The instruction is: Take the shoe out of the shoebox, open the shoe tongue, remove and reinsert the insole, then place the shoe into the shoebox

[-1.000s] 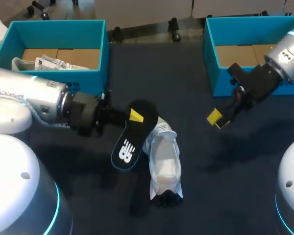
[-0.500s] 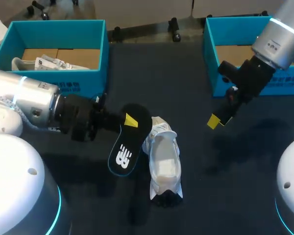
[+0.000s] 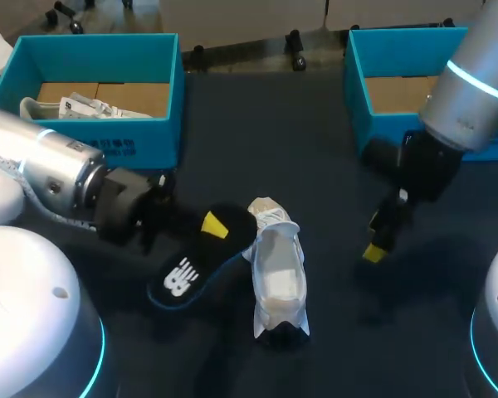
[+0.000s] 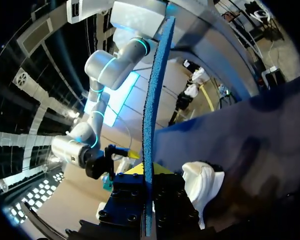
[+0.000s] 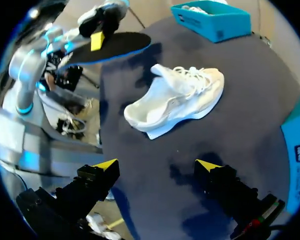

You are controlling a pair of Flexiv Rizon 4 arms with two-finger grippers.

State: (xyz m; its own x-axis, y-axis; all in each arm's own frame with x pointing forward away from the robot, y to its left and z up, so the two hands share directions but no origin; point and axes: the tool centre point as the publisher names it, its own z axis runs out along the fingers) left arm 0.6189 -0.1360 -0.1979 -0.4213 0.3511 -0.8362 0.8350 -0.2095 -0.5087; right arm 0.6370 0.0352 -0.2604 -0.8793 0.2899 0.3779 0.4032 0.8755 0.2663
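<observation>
The white shoe point(image 3: 278, 278) lies on the dark table, toe toward the back edge; the right wrist view shows the shoe point(image 5: 175, 97) upright on its sole ahead of the fingers. My left gripper point(image 3: 209, 225) is shut on the toe end of the black insole point(image 3: 187, 269), which is well above the table left of the shoe. From the left wrist the insole point(image 4: 152, 125) appears edge-on as a blue strip clamped in that gripper point(image 4: 149, 182). My right gripper point(image 3: 380, 239) hangs open and empty to the right of the shoe, with its fingertips point(image 5: 106, 164) far apart.
A teal shoebox point(image 3: 141, 141) at the back left holds another white shoe point(image 3: 75, 108). A second teal shoebox point(image 3: 354, 83) stands at the back right, just behind my right arm. Bare table lies between the boxes and along the front.
My left gripper has drawn back to the left and turned the insole, still well above the table. My right arm has swung forward and down, closer to the shoe.
</observation>
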